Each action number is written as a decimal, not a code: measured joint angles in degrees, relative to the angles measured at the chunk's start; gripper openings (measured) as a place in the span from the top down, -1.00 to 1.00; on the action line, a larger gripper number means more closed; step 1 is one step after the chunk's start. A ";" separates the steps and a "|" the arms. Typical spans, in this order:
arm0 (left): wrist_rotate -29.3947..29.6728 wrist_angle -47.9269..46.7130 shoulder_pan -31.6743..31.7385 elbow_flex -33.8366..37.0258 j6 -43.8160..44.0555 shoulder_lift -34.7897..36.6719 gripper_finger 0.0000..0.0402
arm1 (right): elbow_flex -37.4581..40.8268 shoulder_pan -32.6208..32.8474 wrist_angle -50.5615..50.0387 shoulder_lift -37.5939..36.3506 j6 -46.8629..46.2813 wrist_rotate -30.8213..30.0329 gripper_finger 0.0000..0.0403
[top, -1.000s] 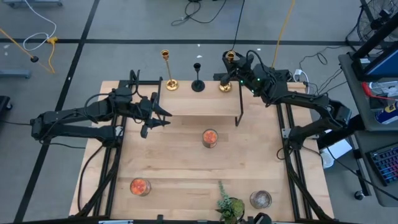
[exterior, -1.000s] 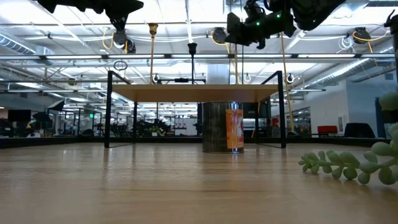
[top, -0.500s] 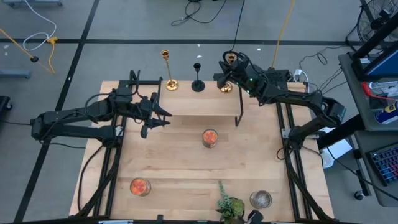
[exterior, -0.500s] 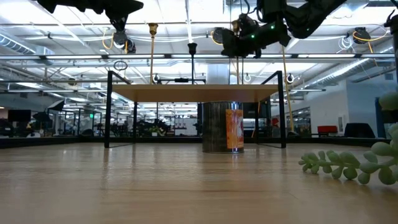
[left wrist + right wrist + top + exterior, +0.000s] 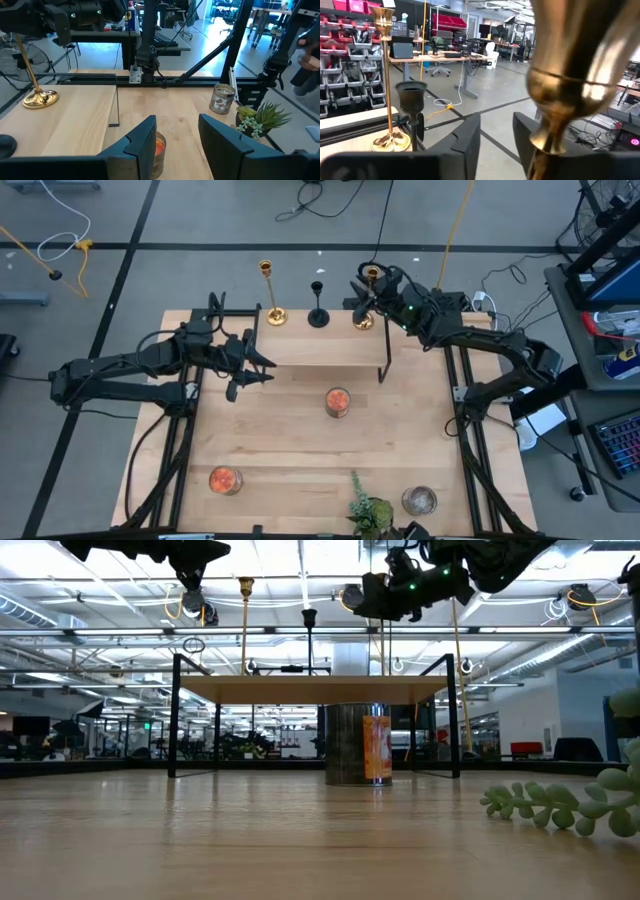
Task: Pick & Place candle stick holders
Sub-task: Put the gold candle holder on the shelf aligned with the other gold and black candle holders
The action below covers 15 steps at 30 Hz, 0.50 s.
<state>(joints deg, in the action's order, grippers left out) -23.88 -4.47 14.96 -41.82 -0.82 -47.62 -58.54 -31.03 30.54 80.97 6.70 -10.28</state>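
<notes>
Three candle stick holders stand by their round bases along the far edge of a raised wooden shelf [image 5: 310,345]: a tall gold one [image 5: 268,290] on the left, a short black one [image 5: 318,308] in the middle and a gold one [image 5: 366,302] on the right. My right gripper [image 5: 355,292] is open at the height of the right holder's cup [image 5: 570,75]. That cup stands close beside one finger [image 5: 527,132], not between the two. My left gripper [image 5: 262,368] hangs open over the shelf's left part with nothing in it. My right gripper has nothing between its fingers. The right gold holder's cup and stem top [image 5: 542,145] stand in front of the outer side of one finger. I cannot tell whether that finger touches them.
Under and before the shelf stands a jar candle with orange filling [image 5: 338,402]. Another orange jar [image 5: 225,480], a grey-filled jar [image 5: 419,500] and a small green plant [image 5: 368,510] stand near the front edge. The shelf's black legs [image 5: 385,355] stand at its corners.
My right gripper has stayed at the top of the right gold holder and has opened. All three holders stand where they were.
</notes>
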 joint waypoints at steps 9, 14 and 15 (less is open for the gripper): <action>0.00 0.00 0.00 0.00 1.38 0.00 0.24 | 0.00 0.00 -2.90 0.00 -2.88 -0.11 0.11; 0.00 -0.01 0.00 0.00 1.38 0.00 0.24 | -0.02 0.00 -3.73 0.00 -2.58 -0.55 0.03; 0.00 -0.02 0.00 0.00 1.38 0.00 0.24 | -0.02 0.00 -4.49 -0.09 -2.56 -0.86 0.02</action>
<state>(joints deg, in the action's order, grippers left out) -23.88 -4.49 14.96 -41.82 0.56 -47.62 -58.57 -31.03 26.05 80.88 4.14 -11.15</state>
